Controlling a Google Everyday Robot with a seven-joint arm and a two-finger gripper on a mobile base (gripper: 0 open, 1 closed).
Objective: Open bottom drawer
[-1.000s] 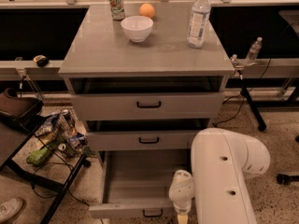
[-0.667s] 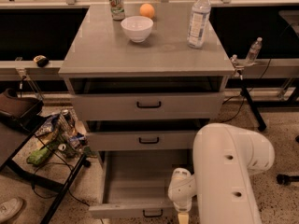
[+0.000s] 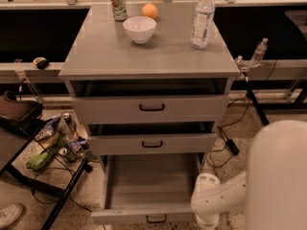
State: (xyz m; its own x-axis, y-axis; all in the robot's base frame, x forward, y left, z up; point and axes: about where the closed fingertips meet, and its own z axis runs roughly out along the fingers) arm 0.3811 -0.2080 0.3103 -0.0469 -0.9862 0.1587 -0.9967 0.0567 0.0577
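The bottom drawer (image 3: 144,215) is the lowest of three grey drawers and has the slimmest front. It stands pulled far out, showing its plain grey inside (image 3: 148,181). Its small black handle (image 3: 156,219) sits at the lower edge of the view. My gripper (image 3: 207,218) hangs from the white arm (image 3: 278,176) just right of the drawer's front right corner, and the lower edge of the view cuts it off. It is not on the handle.
The top drawer (image 3: 152,109) and middle drawer (image 3: 152,143) stand slightly open. On the cabinet top are a white bowl (image 3: 139,28), a can (image 3: 118,5), an orange (image 3: 149,10) and a water bottle (image 3: 203,18). A cart with clutter (image 3: 53,138) stands to the left. Cables (image 3: 230,143) lie to the right.
My arm and gripper have moved to the right, away from the drawer's front. The bottom drawer stays pulled out as before.
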